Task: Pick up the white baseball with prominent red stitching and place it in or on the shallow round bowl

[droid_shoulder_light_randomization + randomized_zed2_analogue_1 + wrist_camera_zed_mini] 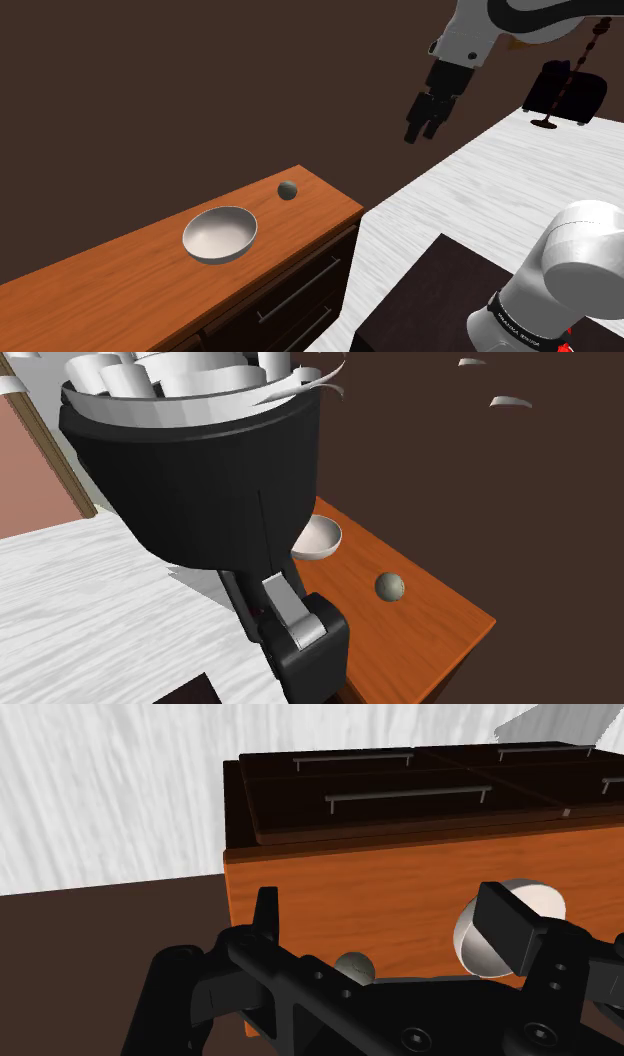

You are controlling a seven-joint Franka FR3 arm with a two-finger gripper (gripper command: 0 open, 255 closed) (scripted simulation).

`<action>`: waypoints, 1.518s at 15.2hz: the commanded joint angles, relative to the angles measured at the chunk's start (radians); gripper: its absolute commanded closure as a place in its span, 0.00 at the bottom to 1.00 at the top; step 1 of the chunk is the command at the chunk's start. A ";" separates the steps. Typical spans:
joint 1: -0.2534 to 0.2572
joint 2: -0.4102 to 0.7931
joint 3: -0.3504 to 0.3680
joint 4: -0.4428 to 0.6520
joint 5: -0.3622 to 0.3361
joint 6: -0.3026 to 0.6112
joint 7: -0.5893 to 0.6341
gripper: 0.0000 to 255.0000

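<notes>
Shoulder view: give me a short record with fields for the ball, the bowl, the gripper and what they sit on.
surface: orange wooden cabinet top, dark drawers below
bowl: pale shallow round bowl, upright, empty
ball: small grey-green ball, on the cabinet top, apart from the bowl
gripper: black gripper, open, empty, raised in the air away from the ball

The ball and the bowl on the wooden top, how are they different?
The ball is much smaller than the bowl. The ball looks dull grey-green; the bowl is pale white-grey. The ball is a closed sphere; the bowl is open and hollow, sitting upright. Both are round and rest apart on the orange wooden top.
</notes>
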 commanded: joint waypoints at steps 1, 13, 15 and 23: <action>0.000 0.000 0.000 0.000 0.000 0.000 0.000 0.00; 0.051 0.465 0.014 0.136 0.051 0.276 -0.044 0.00; 0.058 0.546 0.016 0.177 0.060 0.307 -0.052 0.00; 0.078 0.871 0.029 0.390 0.093 0.382 -0.078 0.00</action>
